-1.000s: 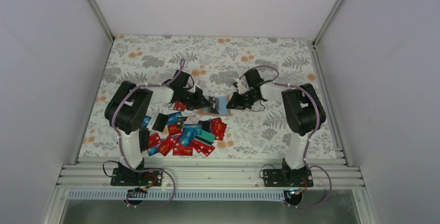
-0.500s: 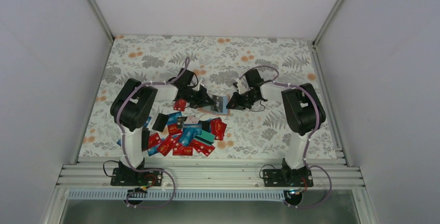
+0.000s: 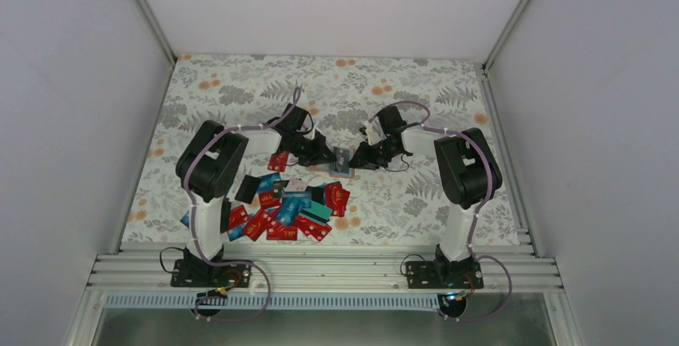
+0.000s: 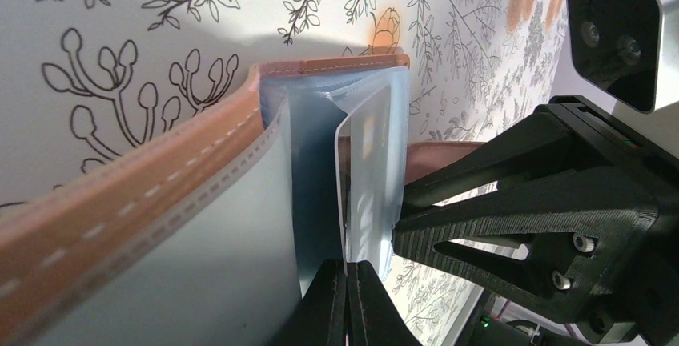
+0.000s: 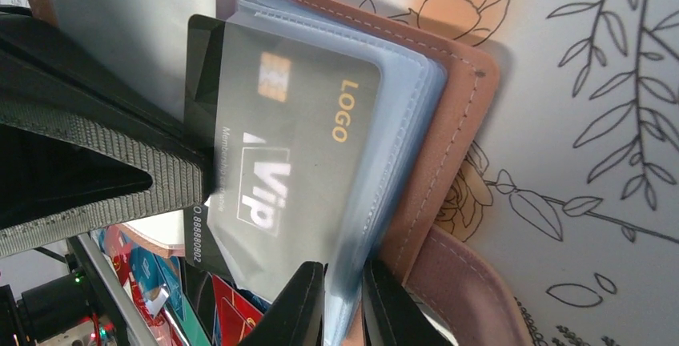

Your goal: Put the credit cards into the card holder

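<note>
Credit cards [image 3: 284, 208] lie in a loose heap on the table [image 3: 416, 90] closest to the arm bases, mostly red w/ some blue and teal, and nothing is touching them. Just beyond the heap the card holder [image 3: 343, 160] is propped open between the two arms, tan outside, blue-grey inside. The left gripper [image 4: 347, 282] has its jaws pinched fully together on a black card [image 5: 280, 154] (gold LOGO, white VIP print). That card looks partway into one of the clear sleeves [image 5: 404, 98], w/ one corner poking out on the left gripper's side. The right gripper [image 5: 344, 286] has its jaws nearly closed w/ a small gap, opening a little around the edge of the sleeve pages. Imo the step is seating this card. Push straight along the card's short side toward the stitched fold and hold it flat to the sleeve so the plastic doesn't buckle. The right side prob shouldn't move away until the card is all the way in, b/c otherwise the holder just slides away. I can't tell 100% if the leading edge is inside the pocket or only slipped between two pages, so go slow. Let go w/ the left only once that corner is covered.
</note>
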You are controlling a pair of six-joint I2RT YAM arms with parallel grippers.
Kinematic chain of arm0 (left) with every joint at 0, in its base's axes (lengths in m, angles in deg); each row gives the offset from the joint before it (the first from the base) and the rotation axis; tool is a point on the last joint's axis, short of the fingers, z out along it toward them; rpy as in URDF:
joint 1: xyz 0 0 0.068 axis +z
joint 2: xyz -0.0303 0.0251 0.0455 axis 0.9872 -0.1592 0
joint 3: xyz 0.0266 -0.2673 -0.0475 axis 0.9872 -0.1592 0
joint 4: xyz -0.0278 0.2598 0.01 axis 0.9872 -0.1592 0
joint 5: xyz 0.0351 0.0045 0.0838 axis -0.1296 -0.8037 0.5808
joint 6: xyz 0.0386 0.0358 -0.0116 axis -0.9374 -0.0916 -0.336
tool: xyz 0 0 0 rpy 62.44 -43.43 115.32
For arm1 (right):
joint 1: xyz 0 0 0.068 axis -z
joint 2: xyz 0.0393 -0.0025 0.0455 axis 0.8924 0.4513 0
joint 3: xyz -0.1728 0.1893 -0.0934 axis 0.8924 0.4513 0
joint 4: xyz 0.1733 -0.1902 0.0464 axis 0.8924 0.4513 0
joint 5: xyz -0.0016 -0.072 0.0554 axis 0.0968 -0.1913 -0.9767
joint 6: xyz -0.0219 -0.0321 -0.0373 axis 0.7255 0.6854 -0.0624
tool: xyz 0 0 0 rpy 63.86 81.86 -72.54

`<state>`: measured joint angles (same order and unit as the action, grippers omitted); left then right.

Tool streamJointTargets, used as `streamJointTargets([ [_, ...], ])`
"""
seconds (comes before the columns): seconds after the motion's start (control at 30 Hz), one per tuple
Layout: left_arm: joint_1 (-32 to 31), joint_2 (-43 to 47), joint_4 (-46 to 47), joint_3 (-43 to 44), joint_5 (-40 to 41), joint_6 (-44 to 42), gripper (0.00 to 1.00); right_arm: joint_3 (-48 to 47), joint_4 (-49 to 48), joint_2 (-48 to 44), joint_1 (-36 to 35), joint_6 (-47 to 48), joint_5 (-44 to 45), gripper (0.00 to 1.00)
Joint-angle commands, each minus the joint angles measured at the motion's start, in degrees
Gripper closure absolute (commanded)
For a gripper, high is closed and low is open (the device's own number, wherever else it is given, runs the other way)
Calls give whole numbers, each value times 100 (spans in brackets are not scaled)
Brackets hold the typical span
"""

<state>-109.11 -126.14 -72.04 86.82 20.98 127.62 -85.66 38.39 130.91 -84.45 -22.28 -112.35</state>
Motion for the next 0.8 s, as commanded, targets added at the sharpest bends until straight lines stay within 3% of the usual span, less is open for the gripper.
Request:
streamJointTargets([
  [0.0, -212, -269, -330, 127, 274, -167, 98, -116, 129, 218, -8, 59, 167, 84],
  [0.27, -341, -560, -716, 550, 218, -510, 94, -358, 286, 242, -9, 90, 317, 78],
  [0.37, -337, -514, -841, 587, 265, -589, 88, -408, 339, 224, 0, 101, 381, 76],
  [0.53, -333, -292, -1117, 591, 524, -776, 66, -401, 439, 109, 16, 114, 512, 74],
  [0.77, -337, 39, -1479, 689, 831, -1020, 27, -382, 499, -109, 26, 102, 481, 73],
])
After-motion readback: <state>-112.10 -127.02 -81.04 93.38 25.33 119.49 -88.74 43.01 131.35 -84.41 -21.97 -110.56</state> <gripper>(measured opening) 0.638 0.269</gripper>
